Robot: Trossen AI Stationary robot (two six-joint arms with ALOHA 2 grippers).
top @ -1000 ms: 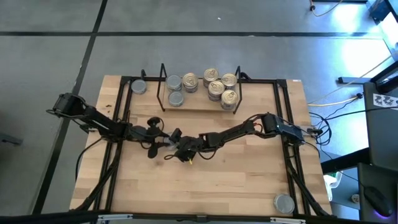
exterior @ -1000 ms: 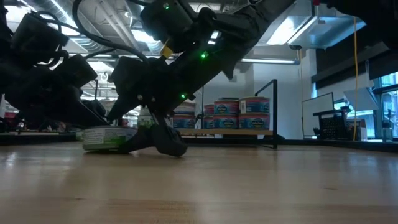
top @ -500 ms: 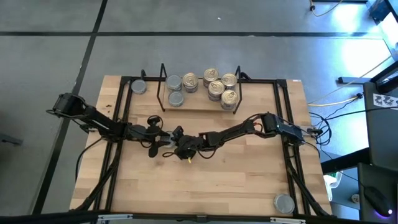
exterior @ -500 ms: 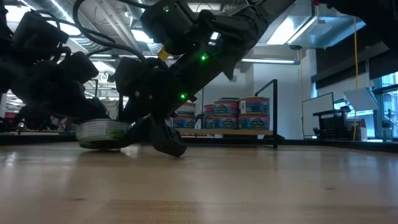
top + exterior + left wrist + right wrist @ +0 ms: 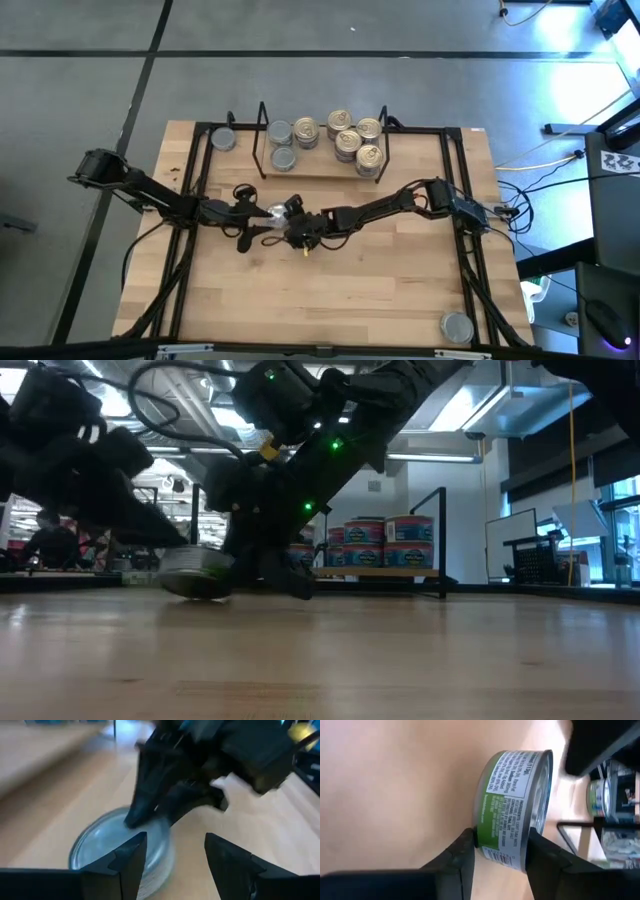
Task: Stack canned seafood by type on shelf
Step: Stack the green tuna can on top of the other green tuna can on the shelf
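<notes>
A light wood table [image 5: 330,300] edged with black rails fills the overhead view, with two dark robot arms reaching in from either side and meeting near its middle. At the far edge stands the low black wire shelf [image 5: 262,140] on a pale wood base. On it sit two silver-lidded tins [image 5: 281,145] to the left and five gold-lidded tins [image 5: 348,138] to the right. One more silver-lidded tin [image 5: 223,140] rests on the table just left of the shelf, and another silver-lidded tin [image 5: 457,326] lies well apart at the near right corner.

Only the overhead view shows both these outlying tins. The table-level view instead shows the shelf tins [image 5: 385,543] side on, with blue and white labels, behind the arms.

At the table's centre the right gripper [image 5: 283,215] pinches a short round tin with a green label and silver lid [image 5: 274,213]. The right wrist view shows this most clearly: the two dark fingers [image 5: 465,855] press on the top and bottom faces of the green-labelled tin [image 5: 512,805], which sits between them. The table-level view shows the same tin [image 5: 196,572] tilted, with one edge lifted off the wood.

The left gripper [image 5: 256,220] hovers just beside the tin, its fingers spread apart. In the left wrist view its two fingers [image 5: 131,862] stand wide at the near rim of the silver lid [image 5: 107,840], with the right gripper's fingers [image 5: 150,795] clamped on the tin just beyond.
</notes>
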